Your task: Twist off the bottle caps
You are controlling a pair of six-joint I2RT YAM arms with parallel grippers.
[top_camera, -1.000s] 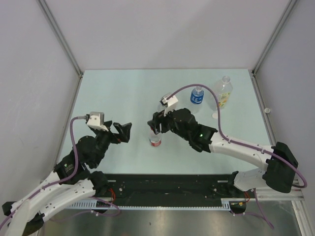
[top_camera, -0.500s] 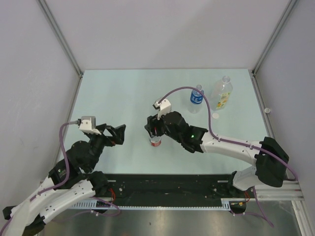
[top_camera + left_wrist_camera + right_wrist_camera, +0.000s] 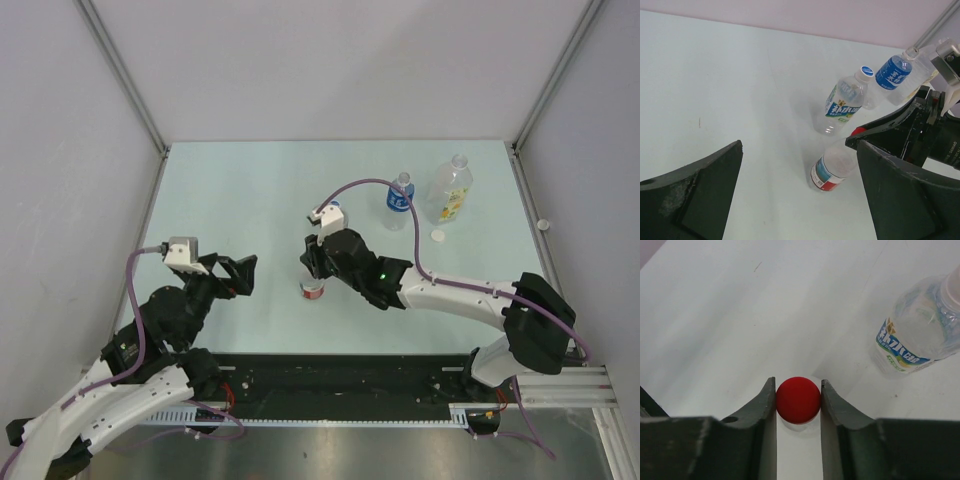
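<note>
The small red-labelled bottle (image 3: 314,289) stands on the table between the arms and also shows in the left wrist view (image 3: 832,167). My right gripper (image 3: 313,266) is over it, shut on its red cap (image 3: 798,400), with a finger pressed against each side. My left gripper (image 3: 240,272) is open and empty, a short way left of that bottle. The white-and-blue-labelled bottle (image 3: 842,102) has a blue cap (image 3: 866,71). The blue-labelled bottle (image 3: 399,200) has no cap on. The larger bottle (image 3: 453,190) has an open neck, and a white cap (image 3: 438,236) lies on the table beside it.
The three other bottles stand in a group at the back right, behind the right arm. The right arm's purple cable loops above them. Grey walls with metal posts close in the table on three sides.
My left gripper has hardly moved. My right gripper has come down, turned a little and closed on the red cap.
</note>
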